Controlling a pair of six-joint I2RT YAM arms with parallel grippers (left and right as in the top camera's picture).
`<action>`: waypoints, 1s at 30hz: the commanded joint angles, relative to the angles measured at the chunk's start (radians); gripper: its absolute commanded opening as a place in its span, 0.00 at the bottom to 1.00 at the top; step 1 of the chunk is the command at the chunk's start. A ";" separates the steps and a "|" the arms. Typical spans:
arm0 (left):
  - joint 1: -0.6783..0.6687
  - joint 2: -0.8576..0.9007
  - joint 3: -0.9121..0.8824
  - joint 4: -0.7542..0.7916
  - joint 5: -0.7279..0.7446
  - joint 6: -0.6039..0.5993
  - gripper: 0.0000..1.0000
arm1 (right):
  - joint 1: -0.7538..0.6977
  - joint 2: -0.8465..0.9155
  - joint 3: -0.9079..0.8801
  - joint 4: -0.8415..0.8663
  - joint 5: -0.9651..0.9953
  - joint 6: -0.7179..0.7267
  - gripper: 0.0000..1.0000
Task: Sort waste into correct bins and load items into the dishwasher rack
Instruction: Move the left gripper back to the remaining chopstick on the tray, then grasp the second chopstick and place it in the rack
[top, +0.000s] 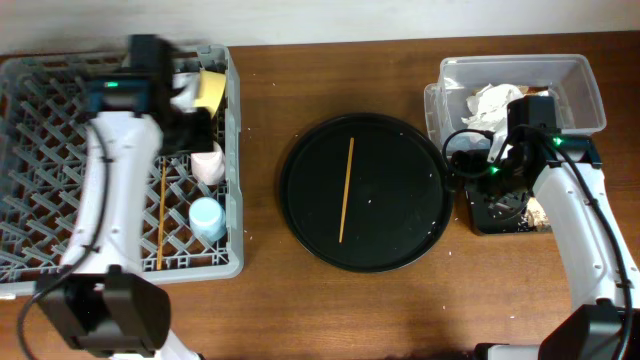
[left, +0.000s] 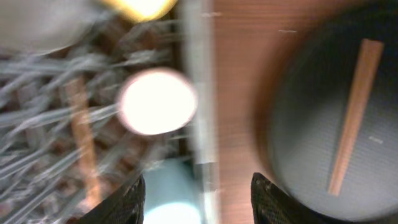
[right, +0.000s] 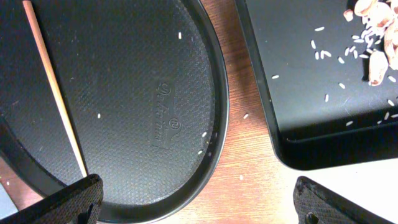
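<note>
The grey dishwasher rack (top: 60, 150) at the left holds a yellow bowl (top: 211, 90), a pink cup (top: 207, 163), a light-blue cup (top: 207, 218) and one chopstick (top: 161, 215). A pale plate edge (top: 184, 86) shows beside the bowl. My left gripper (top: 193, 130) hangs above the rack's right side, open and empty (left: 200, 202); its view is blurred. The other chopstick (top: 346, 190) lies on the round black serving tray (top: 300, 215). My right gripper (top: 468, 160) is open and empty (right: 208, 202) over the table between the serving tray (right: 155, 124) and the black bin tray (right: 298, 93).
The clear tub (top: 585, 90) at the back right holds the crumpled white napkin (top: 493, 102). The black bin tray (top: 480, 215) holds brown-beige leftovers (right: 376, 37) and rice grains. Loose grains lie on the wood and on the serving tray. The right arm covers much of the bin tray.
</note>
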 joint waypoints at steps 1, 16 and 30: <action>-0.209 0.027 0.002 0.063 0.076 0.007 0.54 | -0.003 0.004 -0.005 -0.004 -0.002 0.001 0.99; -0.582 0.424 0.002 0.270 -0.181 -0.420 0.31 | -0.003 0.004 -0.005 -0.011 -0.002 0.001 0.98; -0.605 0.512 0.002 0.323 -0.173 -0.422 0.01 | -0.003 0.004 -0.005 -0.011 -0.002 0.001 0.99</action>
